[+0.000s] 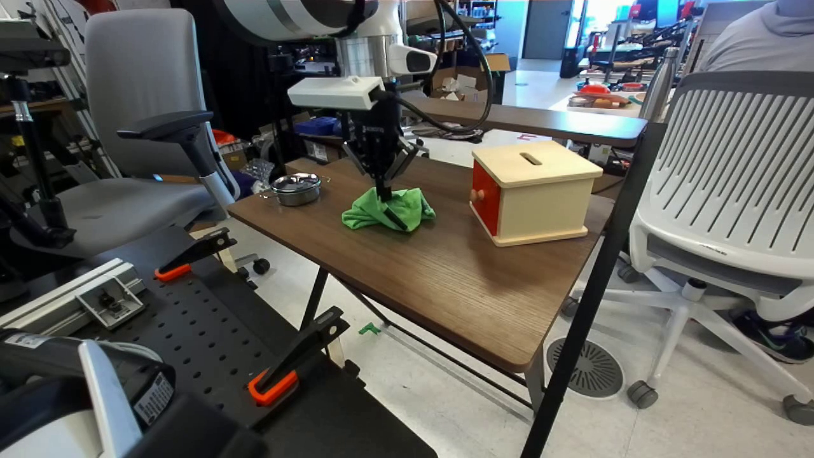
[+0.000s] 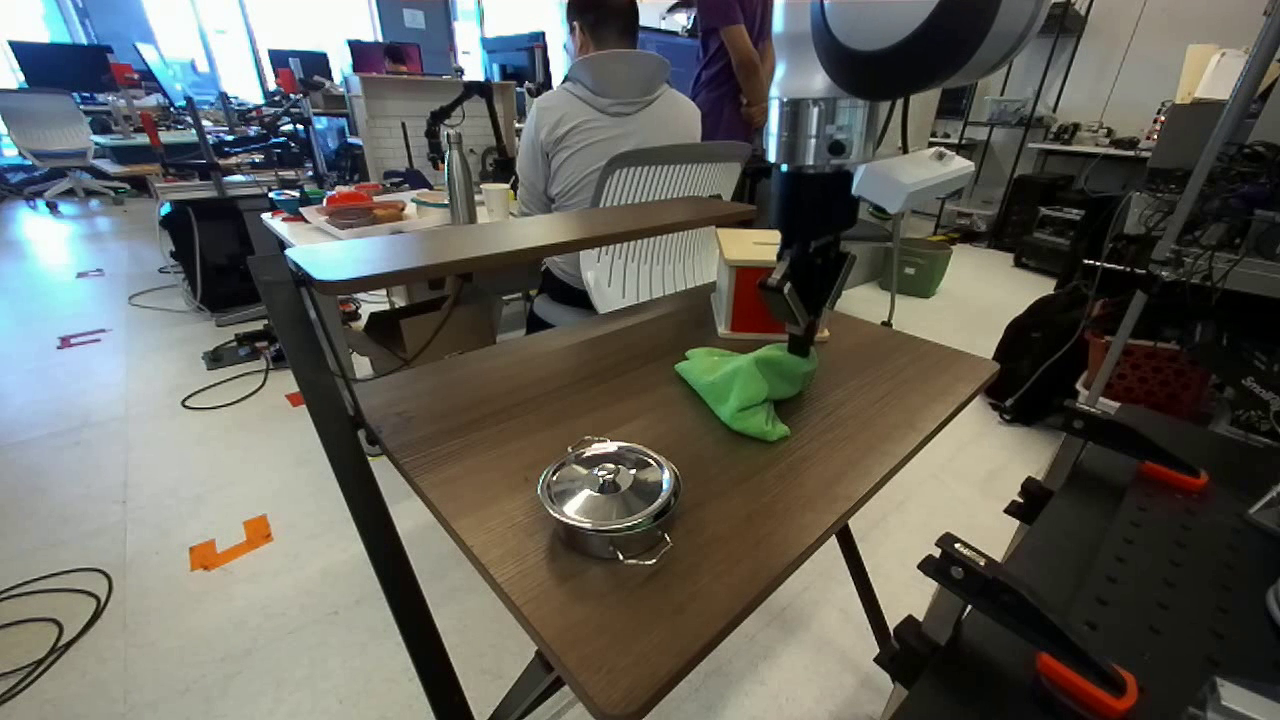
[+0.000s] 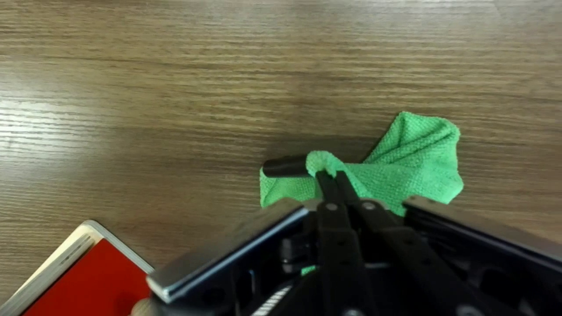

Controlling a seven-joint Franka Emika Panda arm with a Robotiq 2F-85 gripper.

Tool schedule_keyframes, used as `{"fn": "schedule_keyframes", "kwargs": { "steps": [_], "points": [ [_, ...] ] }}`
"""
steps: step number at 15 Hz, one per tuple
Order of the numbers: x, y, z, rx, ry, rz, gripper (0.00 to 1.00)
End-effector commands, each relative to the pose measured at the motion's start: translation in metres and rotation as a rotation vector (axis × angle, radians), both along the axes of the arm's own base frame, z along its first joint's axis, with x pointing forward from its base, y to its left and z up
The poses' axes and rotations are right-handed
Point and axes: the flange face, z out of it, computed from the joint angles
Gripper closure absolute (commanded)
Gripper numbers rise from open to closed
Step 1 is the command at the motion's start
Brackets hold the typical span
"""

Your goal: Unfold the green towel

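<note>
The green towel (image 1: 364,211) lies bunched and folded on the brown table (image 1: 432,286). It also shows in an exterior view (image 2: 740,388) and in the wrist view (image 3: 412,177). My gripper (image 3: 332,174) points down with its fingers together, pinching a raised fold of the towel. In both exterior views the fingertips (image 1: 384,196) (image 2: 801,345) are at the towel, low over the table. A dark cylinder-shaped object (image 3: 284,167) pokes out from the towel's folds beside the fingers. It shows as a black bar in an exterior view (image 1: 395,219). Much of it is hidden by cloth.
A wooden box (image 1: 545,207) with a red door (image 2: 752,302) stands near the towel; its corner shows in the wrist view (image 3: 94,281). A lidded metal pot (image 2: 607,500) stands on the towel's other side. A raised shelf (image 2: 520,240) runs along one table edge.
</note>
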Motion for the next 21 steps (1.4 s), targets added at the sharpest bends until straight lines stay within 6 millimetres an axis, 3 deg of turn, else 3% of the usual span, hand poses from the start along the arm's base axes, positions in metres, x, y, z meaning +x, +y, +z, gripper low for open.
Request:
{"fn": "schedule_keyframes", "kwargs": {
  "steps": [1,5,9,15,21],
  "points": [
    [-0.004,0.016,0.034,0.01,0.048,0.022,1.0],
    [0.006,0.041,0.067,0.0,0.07,0.053,1.0],
    [0.029,0.068,0.089,-0.019,0.064,0.092,1.0],
    [0.073,0.104,0.086,-0.056,0.098,0.117,1.0],
    [0.108,0.14,0.06,-0.113,0.167,0.164,1.0]
  ]
}}
